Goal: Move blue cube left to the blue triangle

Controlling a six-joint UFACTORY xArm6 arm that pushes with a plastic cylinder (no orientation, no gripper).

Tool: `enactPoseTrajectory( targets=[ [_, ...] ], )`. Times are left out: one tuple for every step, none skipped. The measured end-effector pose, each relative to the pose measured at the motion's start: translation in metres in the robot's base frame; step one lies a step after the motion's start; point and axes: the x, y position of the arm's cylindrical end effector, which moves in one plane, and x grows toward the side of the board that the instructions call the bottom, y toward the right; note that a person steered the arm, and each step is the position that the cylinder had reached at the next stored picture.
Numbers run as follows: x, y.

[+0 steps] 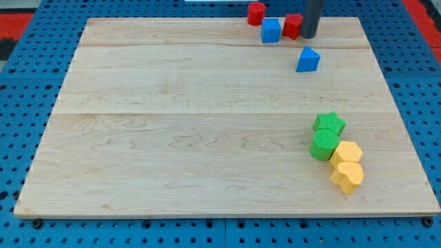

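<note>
The blue cube (271, 30) sits near the view's top edge of the wooden board (172, 124), right of centre. The blue triangle (308, 60) lies a little below and to the right of it, apart from it. My tip (309, 36) is at the lower end of the dark rod, right of the blue cube, with a red block (293, 25) between them. The tip stands just above the blue triangle in the view.
A red cylinder-like block (256, 12) stands at the board's top edge, left of the blue cube. A green star (330, 124), a green block (324, 145) and two yellow blocks (349, 153) (347, 176) cluster at the lower right.
</note>
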Motion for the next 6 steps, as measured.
enactPoseTrajectory(
  targets=[
    [-0.026, 0.003],
    [-0.044, -0.050],
    [-0.059, -0.053],
    [-0.038, -0.106],
    [-0.014, -0.125],
    [0.024, -0.148]
  ],
)
